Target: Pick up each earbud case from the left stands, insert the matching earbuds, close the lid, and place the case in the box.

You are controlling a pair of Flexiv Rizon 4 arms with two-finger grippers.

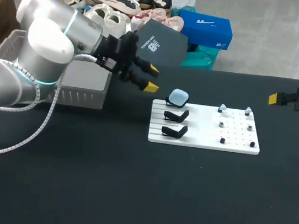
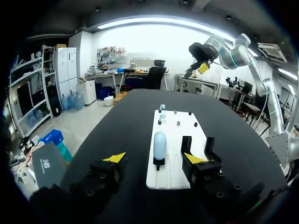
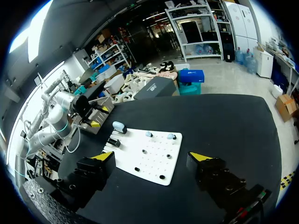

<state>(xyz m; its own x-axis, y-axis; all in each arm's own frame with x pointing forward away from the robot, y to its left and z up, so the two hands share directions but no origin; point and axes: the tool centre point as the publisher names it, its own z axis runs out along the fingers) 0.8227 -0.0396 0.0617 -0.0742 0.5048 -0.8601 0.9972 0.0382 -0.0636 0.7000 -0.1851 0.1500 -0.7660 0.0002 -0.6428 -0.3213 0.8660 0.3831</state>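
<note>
A light blue earbud case [image 1: 179, 98] sits on the rearmost of three black stands at the left end of a white board [image 1: 201, 142]; the two nearer stands [image 1: 177, 116] are empty. Pairs of earbuds, light blue [image 1: 222, 108], grey and black, stand on the board's right half. My left gripper [image 1: 152, 77] hovers open just left of the case; in the left wrist view the case [image 2: 160, 143] lies ahead between the gripper's [image 2: 154, 158] spread fingers, untouched. My right gripper [image 1: 277, 98] hangs open at the far right, well away from the board [image 3: 154, 163].
A pale plastic box [image 1: 83, 87] stands at the back left, partly hidden by my left arm [image 1: 47, 47]. A white cable [image 1: 17, 141] loops from that arm over the black tabletop in front.
</note>
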